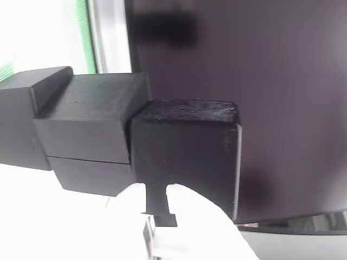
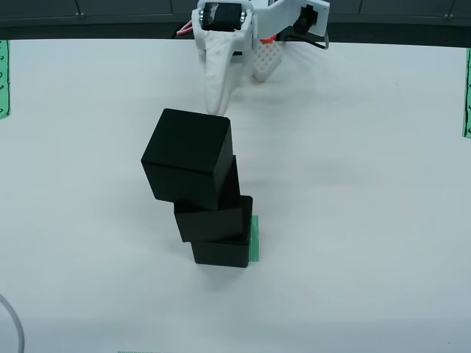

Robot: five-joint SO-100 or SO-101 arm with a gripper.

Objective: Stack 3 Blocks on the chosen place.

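Observation:
In the view from above, three black blocks stand in a leaning stack near the table's middle: the bottom block (image 2: 221,254), the middle block (image 2: 212,215) and the top block (image 2: 188,157), which is turned and overhangs to the left. The stack rests on the chosen place (image 2: 255,240), a green patch showing at its right edge. My white gripper (image 2: 241,88) is open beyond the stack, clear of the top block and holding nothing. The view that rides on the gripper shows the stack sideways, with the top block (image 1: 184,154) nearest and a blurred white finger (image 1: 203,227) below it.
Green striped strips lie at the table's left edge (image 2: 4,77) and right edge (image 2: 466,92). A dark panel (image 2: 390,11) runs along the far side. A grey cable (image 2: 10,323) curves at the near left corner. White tabletop (image 2: 368,220) surrounds the stack.

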